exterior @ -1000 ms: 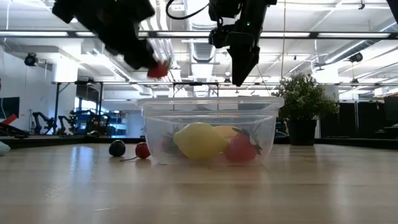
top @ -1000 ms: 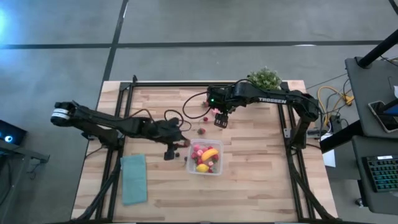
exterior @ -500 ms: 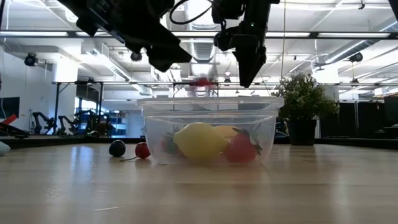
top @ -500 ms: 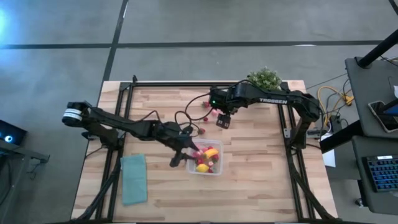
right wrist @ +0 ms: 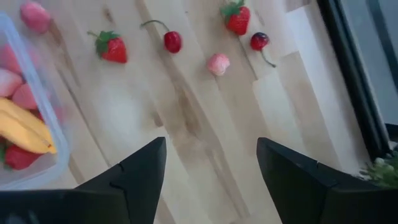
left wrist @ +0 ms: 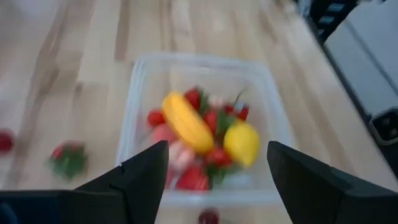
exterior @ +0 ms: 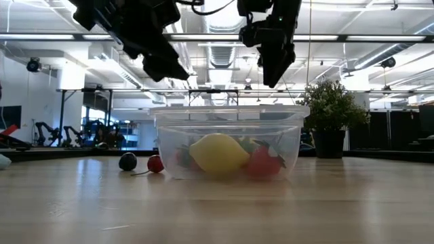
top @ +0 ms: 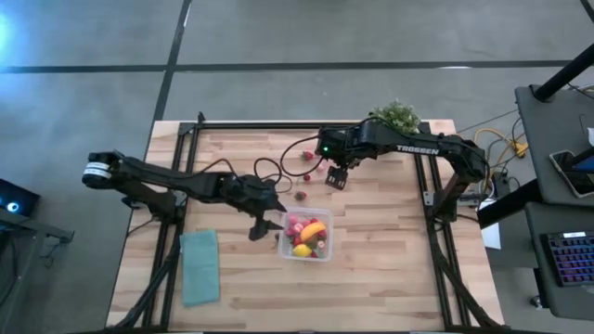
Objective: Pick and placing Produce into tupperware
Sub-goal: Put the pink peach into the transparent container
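The clear tupperware [top: 307, 237] stands mid-table and holds a yellow lemon [left wrist: 242, 142], a banana-like piece [left wrist: 186, 122] and several red and pink berries. My left gripper [top: 265, 224] hovers open and bare just off its left rim, above the table [exterior: 169, 70]. My right gripper [top: 335, 178] hangs open above the wood beyond the tupperware's far side [exterior: 272, 76]. Loose produce lies on the wood there: a strawberry [right wrist: 113, 48], a cherry [right wrist: 172, 42], a pink berry [right wrist: 218, 63], another strawberry [right wrist: 237, 20] and a dark cherry [right wrist: 259, 41].
A folded teal cloth [top: 200, 267] lies at the near left. A green potted plant [top: 397, 116] stands at the far right edge. A dark cherry [exterior: 127, 161] and a red one [exterior: 155, 163] rest on the table left of the tupperware. Black frame rails border the tabletop.
My left gripper, shut on a red berry, went right over the tupperware and opened. The berry fell into the tupperware. The gripper has since drawn back a little toward the table's left, still open.
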Robot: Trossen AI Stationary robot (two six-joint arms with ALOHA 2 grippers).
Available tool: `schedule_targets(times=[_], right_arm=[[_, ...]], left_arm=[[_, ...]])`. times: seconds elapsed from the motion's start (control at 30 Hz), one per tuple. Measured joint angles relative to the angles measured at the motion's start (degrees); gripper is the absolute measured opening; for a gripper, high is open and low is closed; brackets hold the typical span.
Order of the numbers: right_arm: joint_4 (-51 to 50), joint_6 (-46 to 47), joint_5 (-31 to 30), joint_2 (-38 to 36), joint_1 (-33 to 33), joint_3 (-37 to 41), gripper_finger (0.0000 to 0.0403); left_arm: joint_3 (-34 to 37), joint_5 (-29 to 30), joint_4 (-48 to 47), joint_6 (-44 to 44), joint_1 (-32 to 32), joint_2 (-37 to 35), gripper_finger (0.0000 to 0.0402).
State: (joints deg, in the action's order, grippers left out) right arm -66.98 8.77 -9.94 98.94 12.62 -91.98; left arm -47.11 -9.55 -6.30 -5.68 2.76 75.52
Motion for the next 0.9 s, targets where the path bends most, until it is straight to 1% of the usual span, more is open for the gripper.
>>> schedule_targets(times=[0.1,0.17,0.33,0.53,0.67,0.73,0.77,0.8,0.9], right_arm=[[-0.10,0.07,-0.63,-0.20,0.03,0.16,0.0246],[-0.05,0.07,-0.65,-0.22,0.04,0.20,0.0246],[0.72,-0.02,-0.66,-0.22,0.15,0.90,0.0246],[9.31,-2.56,0.03,0.55,2.79,4.04,0.0246],[12.99,-7.24,3.65,3.95,5.58,4.78,0.0247],[13.13,-11.28,3.75,5.74,6.30,4.85,0.0247],[13.54,-13.19,3.84,6.59,6.57,4.85,0.0246],[13.75,-14.95,3.93,7.49,6.74,4.85,0.0246],[15.24,-19.36,5.89,9.23,7.17,5.32,0.0243]], left_arm=[[0.48,0.16,-2.24,0.42,-0.83,-1.03,0.0247],[1.35,0.20,-5.74,0.39,-1.09,-1.13,0.0243],[1.97,0.21,-10.78,-0.07,-1.26,-0.69,0.0242],[1.90,0.26,-11.12,-3.02,-1.26,-1.45,0.0242],[1.81,0.49,-11.76,-3.12,-1.26,-2.61,0.0242],[1.78,0.64,-12.72,-3.13,-1.26,-3.31,0.0242],[1.77,1.16,-14.64,-3.16,-1.26,-3.80,0.0242],[1.77,1.94,-16.21,-3.19,-1.26,-4.19,0.0242],[2.06,6.89,-21.91,-3.19,-1.21,-5.67,0.0241]])
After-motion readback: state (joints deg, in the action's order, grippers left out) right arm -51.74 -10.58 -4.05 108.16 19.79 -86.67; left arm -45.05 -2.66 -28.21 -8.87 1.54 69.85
